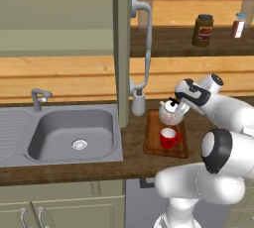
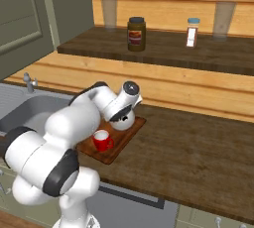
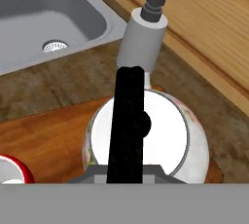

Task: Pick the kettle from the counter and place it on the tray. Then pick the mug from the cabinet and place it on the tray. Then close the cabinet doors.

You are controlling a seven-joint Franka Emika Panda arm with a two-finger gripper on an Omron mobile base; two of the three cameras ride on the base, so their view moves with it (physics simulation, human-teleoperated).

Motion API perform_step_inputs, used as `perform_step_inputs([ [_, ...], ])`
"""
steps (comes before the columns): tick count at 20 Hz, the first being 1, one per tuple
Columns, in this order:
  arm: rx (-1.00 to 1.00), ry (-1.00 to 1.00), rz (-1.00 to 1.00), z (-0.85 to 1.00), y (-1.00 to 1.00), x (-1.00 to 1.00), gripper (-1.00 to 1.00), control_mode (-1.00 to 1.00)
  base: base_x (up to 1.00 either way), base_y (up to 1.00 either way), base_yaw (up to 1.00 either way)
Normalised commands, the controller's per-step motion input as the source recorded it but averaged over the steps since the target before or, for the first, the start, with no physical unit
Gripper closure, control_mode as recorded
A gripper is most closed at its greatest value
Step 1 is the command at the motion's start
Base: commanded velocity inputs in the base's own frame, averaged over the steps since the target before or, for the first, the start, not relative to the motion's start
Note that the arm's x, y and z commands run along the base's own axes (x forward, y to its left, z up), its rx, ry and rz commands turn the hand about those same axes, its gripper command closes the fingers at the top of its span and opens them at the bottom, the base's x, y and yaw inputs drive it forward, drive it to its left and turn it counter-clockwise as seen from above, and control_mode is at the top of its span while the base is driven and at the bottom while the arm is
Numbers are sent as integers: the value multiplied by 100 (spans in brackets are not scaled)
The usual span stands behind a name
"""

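With the kettle [image 1: 171, 113] and the red mug [image 1: 169, 138] both standing on the tray [image 1: 153, 140] at centre frame, the gripper [image 1: 179, 104] sits closed on the kettle's dark handle [image 3: 127, 121], and the cabinet door [image 1: 121, 48] remains open, not yet shut.

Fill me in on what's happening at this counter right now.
The robot's end effector is shut on the dark handle of the kettle, which sits at the back of the tray on the counter. The red mug already stands on the tray in front of the kettle. A soap dispenser stands just behind the tray, beside the sink. A cabinet door hangs open above the counter, so closing is not yet done.
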Motion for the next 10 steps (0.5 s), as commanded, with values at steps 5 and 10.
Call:
perform_step_inputs([
  [5, 0, 9, 4, 0, 13, 50, 100, -100, 0, 0, 0],
  [10, 0, 10, 0, -4, 0, 27, 100, -100, 0, 0, 0],
])
